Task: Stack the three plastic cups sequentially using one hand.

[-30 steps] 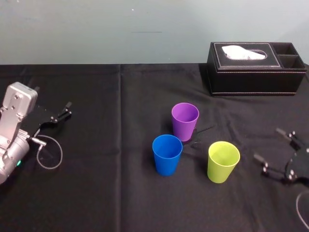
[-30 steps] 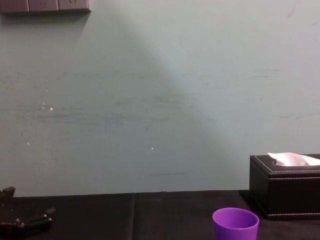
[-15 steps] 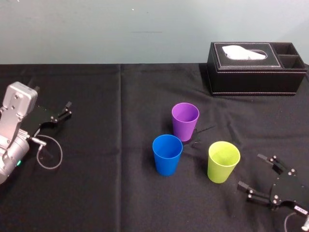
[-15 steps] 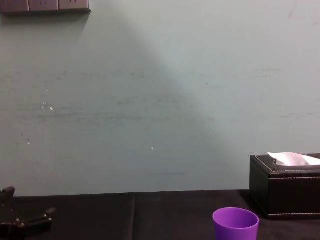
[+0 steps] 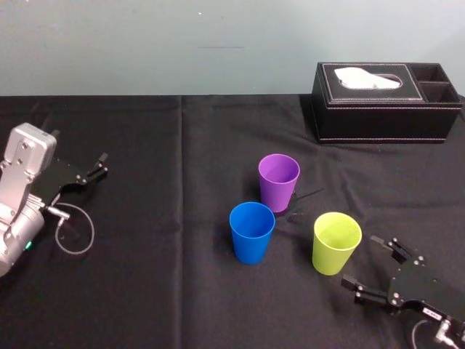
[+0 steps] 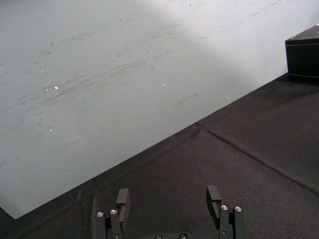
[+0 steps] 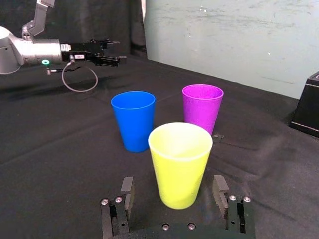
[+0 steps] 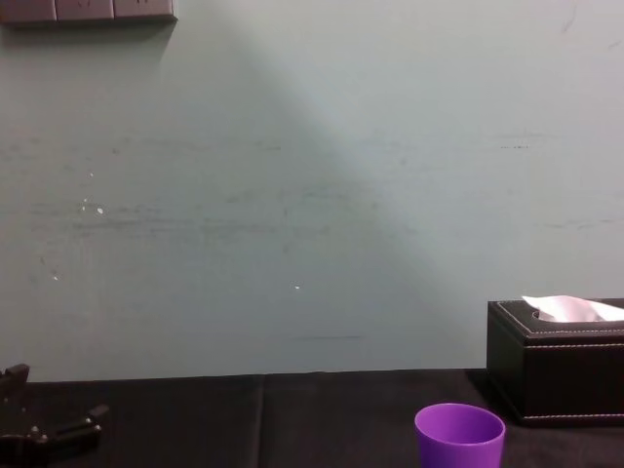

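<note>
The lime green cup (image 5: pixel 336 243) stands upright on the worktop (image 5: pixel 145 276), mouth up and long axis vertical, at the near right of the group. The right claw (image 5: pixel 363 262) lies low just beside it on the right, aimed at it. Its two slim black fingers (image 7: pixel 127 188) are spread wide, wider than the cup. In the right wrist view the cup's lower wall sits between them with a gap on each side, and nothing is gripped. The fingertips stop just short of the cup's wall.

The blue cup (image 5: pixel 251 233) stands to the lime one's left, and the purple cup (image 5: pixel 278 182) stands farther back between the two. Both are upright with mouths open to the top. Blue and purple are close together but apart, and none of the cups is nested in another. All three have the same shape: round, smooth-walled plastic, tapering from a wide rim to a narrower base.

The worktop is covered in a black cloth with faint creases. A black tissue box (image 5: pixel 385 102) with pale stitching and a white tissue showing at its top sits at the far right, well apart from the cups. The left claw (image 5: pixel 102 165) rests at the far left edge, its fingers parted and empty, beside a thin loop of cable (image 5: pixel 73 233).
</note>
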You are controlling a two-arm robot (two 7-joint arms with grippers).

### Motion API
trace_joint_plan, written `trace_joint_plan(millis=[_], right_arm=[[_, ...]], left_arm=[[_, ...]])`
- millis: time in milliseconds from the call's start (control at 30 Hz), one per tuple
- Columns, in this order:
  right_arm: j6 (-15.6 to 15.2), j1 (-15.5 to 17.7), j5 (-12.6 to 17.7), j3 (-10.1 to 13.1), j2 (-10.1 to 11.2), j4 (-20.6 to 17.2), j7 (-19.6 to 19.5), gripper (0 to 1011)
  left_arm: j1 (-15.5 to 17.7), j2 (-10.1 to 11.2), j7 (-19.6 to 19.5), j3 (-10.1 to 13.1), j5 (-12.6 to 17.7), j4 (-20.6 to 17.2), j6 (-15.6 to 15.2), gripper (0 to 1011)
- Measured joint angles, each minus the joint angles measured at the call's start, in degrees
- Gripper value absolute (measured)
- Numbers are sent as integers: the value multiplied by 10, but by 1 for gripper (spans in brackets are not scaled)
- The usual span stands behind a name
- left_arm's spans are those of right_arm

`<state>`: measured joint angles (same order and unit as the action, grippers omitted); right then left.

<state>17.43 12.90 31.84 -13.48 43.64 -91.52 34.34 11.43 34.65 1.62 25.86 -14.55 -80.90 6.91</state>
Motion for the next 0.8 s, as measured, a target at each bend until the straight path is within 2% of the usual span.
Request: trace_joint_plan(millis=[600, 800], right_arm=[[-29, -42, -25, 1, -38, 18, 14, 1000], [-42, -66, -36, -8, -50, 29, 23, 1000]], left_arm=[[0, 0, 0, 0, 0, 0, 0, 1011], [0, 0, 0, 0, 0, 0, 0, 1011]])
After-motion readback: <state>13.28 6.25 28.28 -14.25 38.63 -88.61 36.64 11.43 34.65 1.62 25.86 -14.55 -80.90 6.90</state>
